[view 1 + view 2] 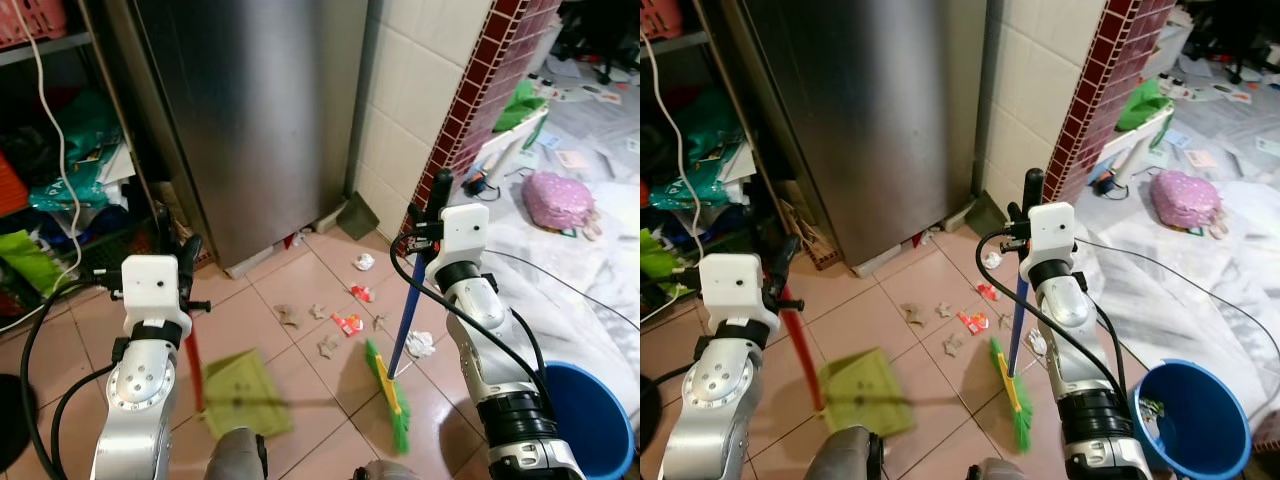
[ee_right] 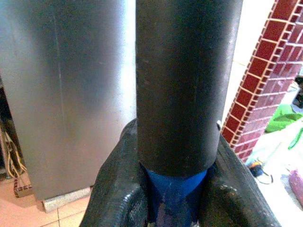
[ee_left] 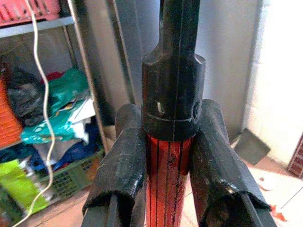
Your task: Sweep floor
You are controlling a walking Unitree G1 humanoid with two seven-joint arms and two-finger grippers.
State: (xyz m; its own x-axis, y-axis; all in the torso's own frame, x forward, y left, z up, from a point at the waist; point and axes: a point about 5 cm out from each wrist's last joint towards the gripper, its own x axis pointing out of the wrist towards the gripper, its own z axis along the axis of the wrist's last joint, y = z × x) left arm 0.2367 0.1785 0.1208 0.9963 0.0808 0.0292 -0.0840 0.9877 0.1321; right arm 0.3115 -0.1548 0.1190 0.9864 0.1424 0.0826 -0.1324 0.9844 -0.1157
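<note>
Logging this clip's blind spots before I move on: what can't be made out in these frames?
- Dustpan: blurred in both eye views, so its contents can't be told.
- Blue bucket: cut off by the eye views' edge; its small contents are unidentifiable.
- Floor scraps: too small to identify.
- Broom handle: blocks much of the right wrist view, hiding the floor beyond.
- Left end effector: the dustpan's red handle hides what lies beyond it.

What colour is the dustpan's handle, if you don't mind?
Red with a black end cap, clearest in the left wrist view: dustpan handle.

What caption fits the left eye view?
Right gripper holds broom, left gripper holds dustpan, scraps between them.
</note>
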